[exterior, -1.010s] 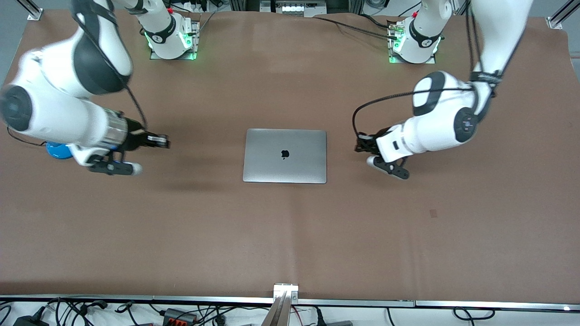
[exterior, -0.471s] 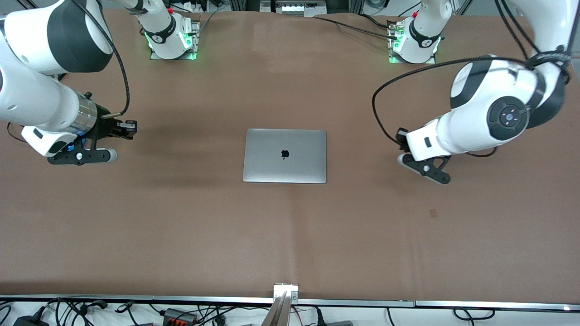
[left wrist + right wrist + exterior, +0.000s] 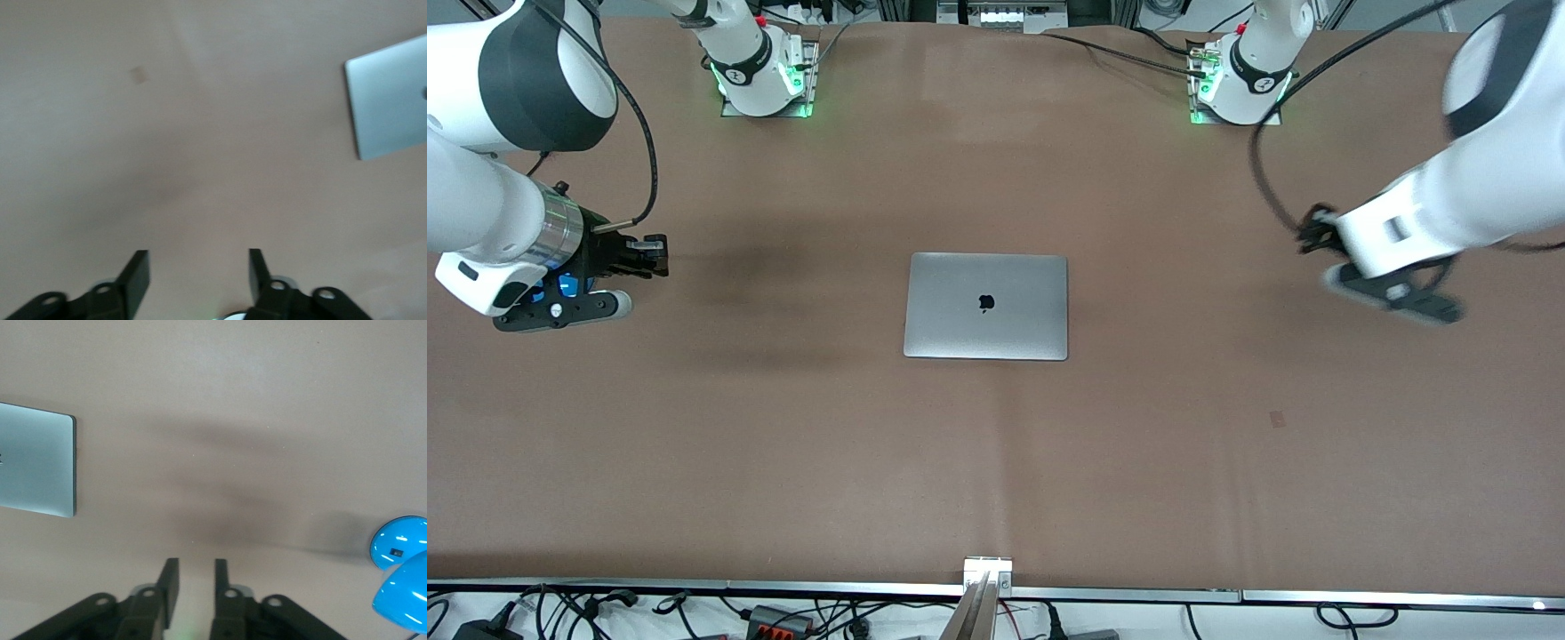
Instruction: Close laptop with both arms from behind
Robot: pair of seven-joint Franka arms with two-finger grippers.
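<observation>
A brown tabletop (image 3: pixel 783 444) fills nearly the whole front view, smooth and matte, with soft dark shadows in the middle left of the frame. Along the top edge stand the two arm bases, each lit green at its foot, with black cables (image 3: pixel 1112 49) trailing between them. Along the bottom edge runs a metal rail (image 3: pixel 987 587), and under it a white floor strip with tangled wires and plugs.

The laptop (image 3: pixel 986 306) lies shut and flat at the centre of the frame, silver lid up, black logo showing, touched by neither arm.

The right gripper (image 3: pixel 645 253) hangs over the tabletop at the middle left edge of the frame, well apart from the laptop; its wrist view shows its fingers (image 3: pixel 169 581) parted by a narrow gap, holding nothing. A blue round object (image 3: pixel 400 543) shows at the lower right of that wrist view. The left gripper (image 3: pixel 1312 233) hangs over the tabletop at the middle right of the frame, blurred; its wrist view shows its fingers (image 3: pixel 137 273) spread wide and empty.

Compared with a second ago, both arms have drawn outward from the laptop toward the frame's edges, and the laptop has not moved
</observation>
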